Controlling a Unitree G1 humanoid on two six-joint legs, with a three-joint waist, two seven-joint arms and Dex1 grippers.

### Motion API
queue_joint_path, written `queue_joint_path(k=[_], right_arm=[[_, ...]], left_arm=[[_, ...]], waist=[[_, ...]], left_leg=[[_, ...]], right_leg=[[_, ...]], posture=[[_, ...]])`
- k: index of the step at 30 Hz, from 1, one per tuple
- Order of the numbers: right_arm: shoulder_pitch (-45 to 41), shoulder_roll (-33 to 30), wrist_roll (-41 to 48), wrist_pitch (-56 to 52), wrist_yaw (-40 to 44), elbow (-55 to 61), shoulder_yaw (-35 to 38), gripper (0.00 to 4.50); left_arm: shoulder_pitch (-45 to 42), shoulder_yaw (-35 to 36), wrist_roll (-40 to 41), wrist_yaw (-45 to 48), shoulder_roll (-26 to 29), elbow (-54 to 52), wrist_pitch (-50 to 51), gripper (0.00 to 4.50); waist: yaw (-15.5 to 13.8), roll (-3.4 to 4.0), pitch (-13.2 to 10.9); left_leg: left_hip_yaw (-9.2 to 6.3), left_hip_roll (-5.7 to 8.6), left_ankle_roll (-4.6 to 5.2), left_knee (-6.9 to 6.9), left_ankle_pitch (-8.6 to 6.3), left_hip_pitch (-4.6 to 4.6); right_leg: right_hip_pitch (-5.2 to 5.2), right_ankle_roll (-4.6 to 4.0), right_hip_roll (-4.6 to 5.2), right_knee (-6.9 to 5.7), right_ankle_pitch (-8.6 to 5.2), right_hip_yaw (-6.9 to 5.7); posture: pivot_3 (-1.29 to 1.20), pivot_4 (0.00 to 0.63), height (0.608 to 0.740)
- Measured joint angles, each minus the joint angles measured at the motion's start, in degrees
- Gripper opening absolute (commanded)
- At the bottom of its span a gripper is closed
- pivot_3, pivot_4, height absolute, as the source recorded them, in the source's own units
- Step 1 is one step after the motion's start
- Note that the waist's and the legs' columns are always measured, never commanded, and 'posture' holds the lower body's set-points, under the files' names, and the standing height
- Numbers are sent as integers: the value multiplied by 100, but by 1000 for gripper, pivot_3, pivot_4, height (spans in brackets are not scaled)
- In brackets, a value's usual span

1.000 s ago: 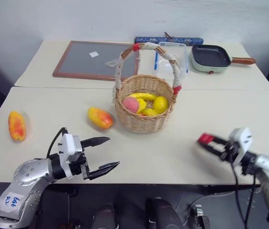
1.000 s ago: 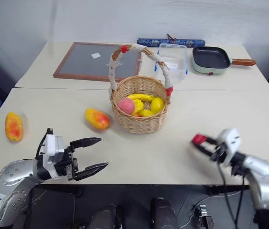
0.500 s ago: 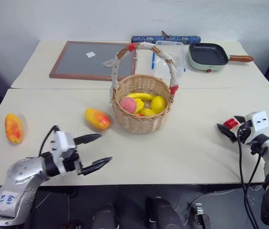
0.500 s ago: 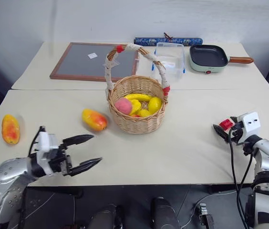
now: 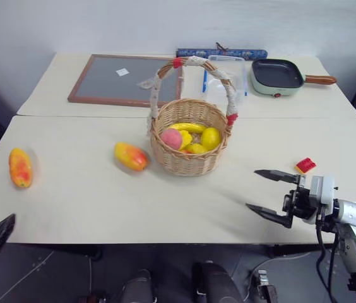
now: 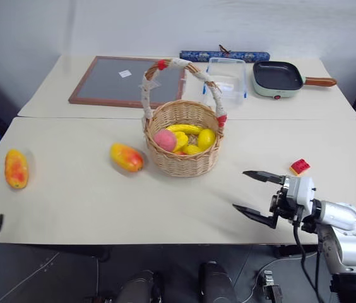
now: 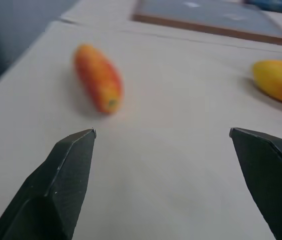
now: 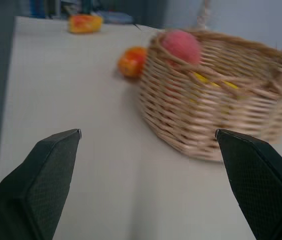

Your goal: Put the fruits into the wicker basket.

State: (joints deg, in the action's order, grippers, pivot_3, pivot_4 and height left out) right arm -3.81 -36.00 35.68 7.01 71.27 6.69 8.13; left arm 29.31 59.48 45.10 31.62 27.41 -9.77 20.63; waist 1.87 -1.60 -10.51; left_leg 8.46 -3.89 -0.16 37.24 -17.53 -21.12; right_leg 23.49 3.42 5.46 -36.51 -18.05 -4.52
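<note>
Both fruits lie on the tabletop [image 5: 89,202] outside the wicker basket [image 5: 189,142]: one fruit [image 5: 131,156] just left of the basket, the other fruit [image 5: 21,166] well apart near the left edge. Right gripper [image 5: 269,196] hovers right of the basket, jaws wide and empty, near a small red cube [image 5: 305,166]. Left gripper [image 7: 163,137] stands spread wide, empty, facing the far-left fruit.

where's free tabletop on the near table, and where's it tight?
Free: the wide strip between the far-left mango and the mango by the wicker basket, plus the front edge up to the open right gripper. Tight: mango against the basket's left side; red cube just past the right gripper.
</note>
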Motion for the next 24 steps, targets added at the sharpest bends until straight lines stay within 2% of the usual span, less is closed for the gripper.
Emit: queue_joint_path(k=[3, 5, 8, 9, 11, 14, 15, 17, 22, 24], right_arm=[[-98, 472, 27, -132, -212, 522, -435, 4480], [-158, 635, 17, -207, -330, 777, -634, 4480], [-228, 760, -32, -257, -575, 1003, -751, 4480], [-230, 812, -68, -265, -665, 1052, -777, 4480], [-382, 977, -194, -276, -843, 1121, -925, 4480], [-491, 1021, -298, -267, -943, 1214, -1027, 4480], [-520, 1026, -311, -269, -956, 1208, -1047, 4480], [-626, 1025, -377, -256, -964, 1139, -1050, 4480], [-740, 1025, -432, -239, -1020, 1117, -1051, 4480], [-732, 1022, -440, -237, -1045, 1112, -1038, 4500]], left_arm=[[-275, 252, -6, -645, 70, 286, 80, 4500], [-439, 241, 253, -929, 354, 236, 571, 4500], [-842, 94, 672, -1333, 1192, 150, 1603, 4500], [-1059, -72, 674, -1378, 1620, 291, 1957, 4500], [-1831, -618, 582, -1538, 2798, 1000, 2748, 4500], [-2812, -1315, 414, -1575, 3697, 1651, 3497, 4500], [-2975, -1465, 368, -1581, 3776, 1805, 3608, 4500], [-3941, -2429, 31, -1453, 3964, 2587, 3894, 4500], [-5369, -4054, -828, -910, 3980, 3914, 4009, 4500], [-5837, -4421, -1143, -726, 3876, 4419, 3945, 4098]], waist=[[-56, -17, 10], [-120, -23, 13], [-174, -37, 23], [-180, -39, 24], [-184, -44, 26], [-101, -26, 24], [-55, -14, 19], [-10, -11, 15], [-7, -21, 21], [-23, -25, 22]], left_leg=[[-8, 1, -2, -2, -2, -10], [-11, 6, -1, -5, -3, -14], [-12, 7, -4, -9, -5, -13], [-12, 7, -6, -10, -4, -13], [-21, 4, -22, -10, 6, -15], [7, 7, -30, -21, 1, -8], [12, 8, -35, -21, 3, -9], [17, 6, -22, -15, 12, -12], [49, -3, -46, -12, 6, -31], [62, -2, -46, -2, 7, -45]], right_leg=[[4, -3, 10, 3, -1, -7], [6, -3, 19, 5, -1, -6], [7, -4, 23, 6, 0, -4], [8, -7, 24, 3, -2, -5], [14, -18, 16, -5, -4, -19], [14, -14, 21, -2, 1, -15], [20, -10, 22, -6, 3, -16], [35, -3, 16, -36, 6, -37], [76, -10, -25, -61, 2, -96], [101, -10, -28, -91, 2, -102]], posture=[[0, 150, 740], [0, 150, 740], [0, 150, 740], [0, 150, 740], [0, 150, 740], [0, 150, 740], [0, 150, 740], [0, 150, 740], [0, 150, 740], [0, 150, 740]])
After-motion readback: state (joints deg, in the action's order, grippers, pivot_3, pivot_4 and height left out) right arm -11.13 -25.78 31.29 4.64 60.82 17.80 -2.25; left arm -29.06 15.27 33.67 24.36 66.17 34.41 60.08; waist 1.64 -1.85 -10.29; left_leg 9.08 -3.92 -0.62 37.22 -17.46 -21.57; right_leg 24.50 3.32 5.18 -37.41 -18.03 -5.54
